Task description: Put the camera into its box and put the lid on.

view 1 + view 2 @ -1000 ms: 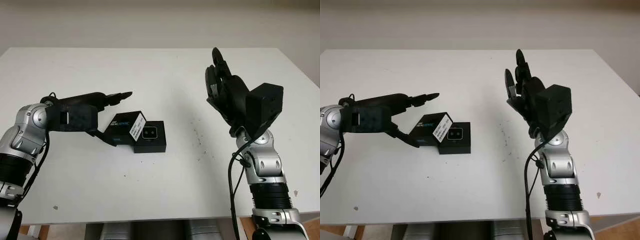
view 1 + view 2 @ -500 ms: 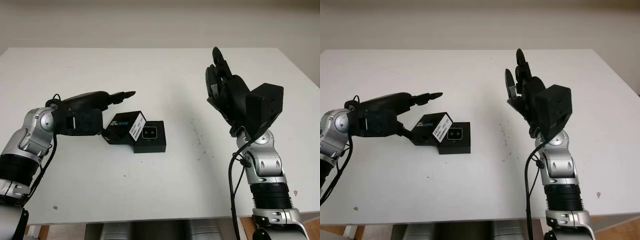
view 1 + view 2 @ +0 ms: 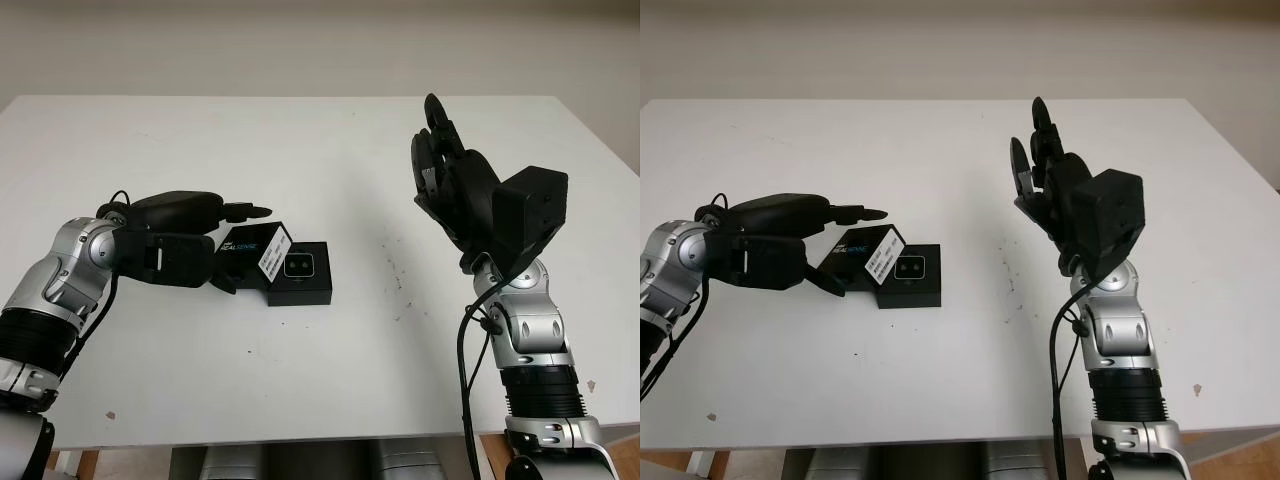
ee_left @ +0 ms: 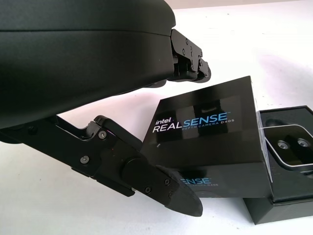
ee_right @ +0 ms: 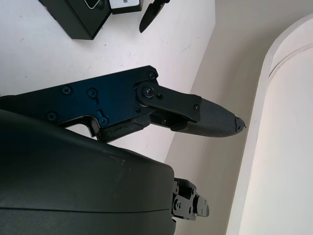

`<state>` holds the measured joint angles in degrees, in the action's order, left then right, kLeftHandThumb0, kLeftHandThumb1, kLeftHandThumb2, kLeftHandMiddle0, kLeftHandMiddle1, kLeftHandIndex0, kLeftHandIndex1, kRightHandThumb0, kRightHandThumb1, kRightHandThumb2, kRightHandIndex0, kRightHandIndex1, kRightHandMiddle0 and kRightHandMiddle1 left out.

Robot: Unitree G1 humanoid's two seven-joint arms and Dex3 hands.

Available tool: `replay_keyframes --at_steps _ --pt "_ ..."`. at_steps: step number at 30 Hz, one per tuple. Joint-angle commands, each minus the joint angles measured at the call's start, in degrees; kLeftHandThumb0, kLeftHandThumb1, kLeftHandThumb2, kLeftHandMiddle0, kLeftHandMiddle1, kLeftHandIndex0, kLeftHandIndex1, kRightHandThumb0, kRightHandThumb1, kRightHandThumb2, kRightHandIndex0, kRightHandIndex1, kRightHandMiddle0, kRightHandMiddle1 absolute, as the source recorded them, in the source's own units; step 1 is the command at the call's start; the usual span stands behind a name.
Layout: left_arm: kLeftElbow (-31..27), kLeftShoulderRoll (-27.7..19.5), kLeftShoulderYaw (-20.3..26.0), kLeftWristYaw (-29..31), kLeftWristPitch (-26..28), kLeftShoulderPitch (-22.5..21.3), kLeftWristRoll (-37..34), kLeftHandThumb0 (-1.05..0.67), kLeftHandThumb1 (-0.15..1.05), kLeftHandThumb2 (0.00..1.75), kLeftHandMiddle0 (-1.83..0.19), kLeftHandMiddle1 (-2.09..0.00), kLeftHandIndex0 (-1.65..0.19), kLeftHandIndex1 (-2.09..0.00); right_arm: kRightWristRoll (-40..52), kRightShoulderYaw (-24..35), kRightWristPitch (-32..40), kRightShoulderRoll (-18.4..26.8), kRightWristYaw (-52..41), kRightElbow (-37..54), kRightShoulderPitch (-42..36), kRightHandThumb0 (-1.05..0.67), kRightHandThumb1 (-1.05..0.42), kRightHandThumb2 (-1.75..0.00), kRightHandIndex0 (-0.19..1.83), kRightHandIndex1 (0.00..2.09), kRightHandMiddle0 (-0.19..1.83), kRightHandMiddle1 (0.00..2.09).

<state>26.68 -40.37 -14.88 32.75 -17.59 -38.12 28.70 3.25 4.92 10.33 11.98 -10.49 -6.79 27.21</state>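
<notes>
Lid (image 3: 252, 252) leans tilted on the box (image 3: 300, 273), between the spread fingers (image 4: 161, 181) of the left hand (image 3: 185, 240), not pinched; right hand (image 3: 455, 185) raised, open.

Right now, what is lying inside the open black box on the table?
Inside the open box sits the camera, its two lenses facing up. The lid leans over the box's left edge, hiding that side. The left hand reaches around the lid.

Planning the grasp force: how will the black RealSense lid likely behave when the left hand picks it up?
The lid looks like thin rigid card, so probably light and stiff. Its glossy face may be slippery. It leans tilted on the box, so a nudge from the left hand might slide or tip it off.
</notes>
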Motion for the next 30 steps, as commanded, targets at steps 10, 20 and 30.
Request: replay_keyframes --at_steps 10,20,30 --pt "1.6 1.7 0.9 -4.2 -2.2 0.6 -2.3 -0.56 0.91 0.06 -0.27 -0.37 -0.28 -0.26 0.1 0.1 0.3 0.6 -0.1 1.6 0.0 -0.68 -1.05 -0.64 -0.15 0.05 -0.15 0.05" --pt "3.9 2.3 0.2 -8.0 -5.9 1.1 -2.8 -0.50 1.05 0.09 -0.02 -1.19 0.09 -1.23 0.1 0.0 -0.2 0.7 -0.4 1.5 0.0 -0.67 -1.05 -0.64 -0.16 0.05 -0.16 0.05" --pt "2.8 2.2 -0.5 -8.2 -5.9 1.4 -1.2 -0.52 1.04 0.07 -0.10 -1.13 0.06 -1.26 -0.1 -0.1 -0.1 0.5 0.0 1.9 -0.2 -0.67 -1.05 -0.63 -0.14 0.06 -0.15 0.06"
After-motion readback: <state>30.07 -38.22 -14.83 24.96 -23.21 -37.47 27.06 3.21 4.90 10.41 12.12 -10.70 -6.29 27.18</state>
